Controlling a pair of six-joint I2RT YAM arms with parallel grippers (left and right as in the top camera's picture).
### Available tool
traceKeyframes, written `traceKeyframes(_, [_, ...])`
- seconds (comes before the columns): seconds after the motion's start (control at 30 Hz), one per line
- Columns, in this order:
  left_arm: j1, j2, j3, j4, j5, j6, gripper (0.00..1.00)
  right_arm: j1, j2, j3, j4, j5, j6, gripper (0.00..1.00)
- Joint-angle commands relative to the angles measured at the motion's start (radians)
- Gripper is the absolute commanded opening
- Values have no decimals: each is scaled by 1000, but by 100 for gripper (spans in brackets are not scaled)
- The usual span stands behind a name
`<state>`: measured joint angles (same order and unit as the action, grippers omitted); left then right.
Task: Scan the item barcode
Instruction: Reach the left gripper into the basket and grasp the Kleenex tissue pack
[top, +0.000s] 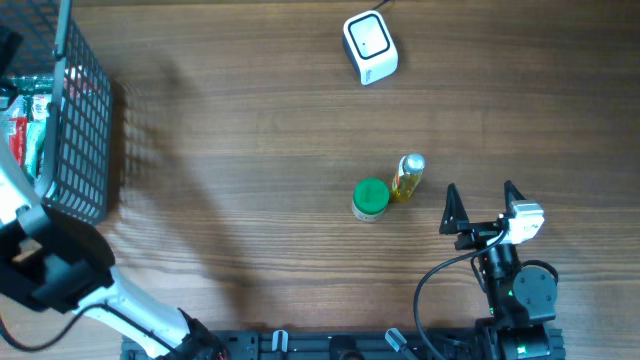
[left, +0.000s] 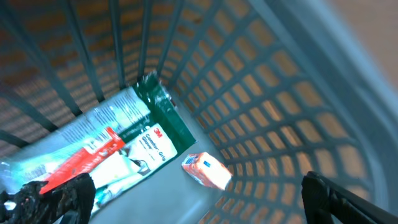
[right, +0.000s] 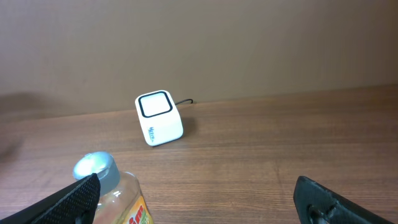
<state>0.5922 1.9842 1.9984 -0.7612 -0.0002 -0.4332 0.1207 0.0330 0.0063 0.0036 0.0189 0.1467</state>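
You are, as I judge it, between two scans: no item is in front of the scanner (top: 370, 47) and neither hand carries anything. Your left gripper (left: 193, 186) hangs inside the basket (top: 85, 140), far to the left of the scanner. Its fingers are wide apart with nothing between them. Under it lie a green packet (left: 163, 121), a red and white packet (left: 87, 155) and a small orange box (left: 206, 171). Your right gripper (top: 482, 205) is also spread and empty, on the robot's side of the scanner and a bit to the right.

The items that wait for scanning seem to be the yellow bottle (top: 408, 178) and the green-lidded jar (top: 371, 199). Both are on the table (top: 250, 150) between the scanner and the robot, well apart from the scanner. They are just beside each other; I cannot tell if they touch. The bottle is the nearer one to the right gripper.

For the next move you need to close on one of them, probably the bottle, and carry it to the scanner with the barcode turned to its window. Where the barcode sits, the pictures do not show. Nothing lies on the way to the scanner, but the jar is so close that a finger may push it when you take the bottle.
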Motion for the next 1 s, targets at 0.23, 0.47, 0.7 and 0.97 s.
traceKeyframes(0.23, [-11,209,-3,58,53,-100,61,-3,1,-1,3,-14,13,100])
traceKeyframes(0.47, [-37,270,-3,80,109,-172,55,-3,1,-1,3,-13,13,100])
traceKeyframes(0.7, [-66,313,-3,122,108,-230,57,-3,1,-1,3,-14,13,100])
traceKeyframes(0.97, [-84,357,-3,167,100,-238,57,-3,1,-1,3,-14,13,100])
